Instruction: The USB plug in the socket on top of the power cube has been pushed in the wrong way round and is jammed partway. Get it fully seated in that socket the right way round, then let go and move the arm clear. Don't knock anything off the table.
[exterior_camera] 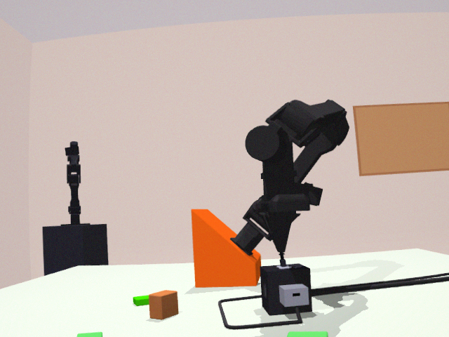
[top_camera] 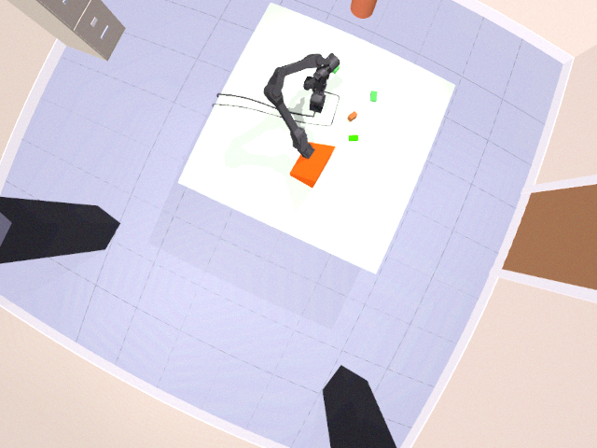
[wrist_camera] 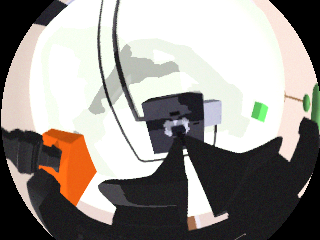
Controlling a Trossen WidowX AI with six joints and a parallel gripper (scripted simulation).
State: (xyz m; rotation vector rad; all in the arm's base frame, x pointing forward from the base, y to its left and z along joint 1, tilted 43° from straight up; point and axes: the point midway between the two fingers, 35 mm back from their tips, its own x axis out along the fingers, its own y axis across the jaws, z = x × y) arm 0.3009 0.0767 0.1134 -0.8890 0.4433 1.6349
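Note:
My gripper point(exterior_camera: 281, 253) point(wrist_camera: 182, 140) points down over the black power cube point(exterior_camera: 269, 290) point(wrist_camera: 160, 142), shut on the small dark USB plug point(exterior_camera: 283, 262) point(wrist_camera: 178, 129). The plug stands upright at the pale socket point(exterior_camera: 278, 267) point(wrist_camera: 168, 127) on the cube's top, its lower end at or in the opening. How deep it sits and which way round it is, I cannot tell. In the top view the arm hides the plug and socket.
A light grey block point(exterior_camera: 293, 295) point(wrist_camera: 212, 113) sits against the cube's side. Dark cables point(exterior_camera: 366, 285) point(wrist_camera: 116, 55) run beside it. The arm stands on an orange wedge point(top_camera: 313, 166) point(exterior_camera: 221, 253) point(wrist_camera: 77, 160). A brown block point(top_camera: 352, 116) point(exterior_camera: 163, 305) and green blocks point(top_camera: 353, 137) point(top_camera: 373, 96) lie nearby.

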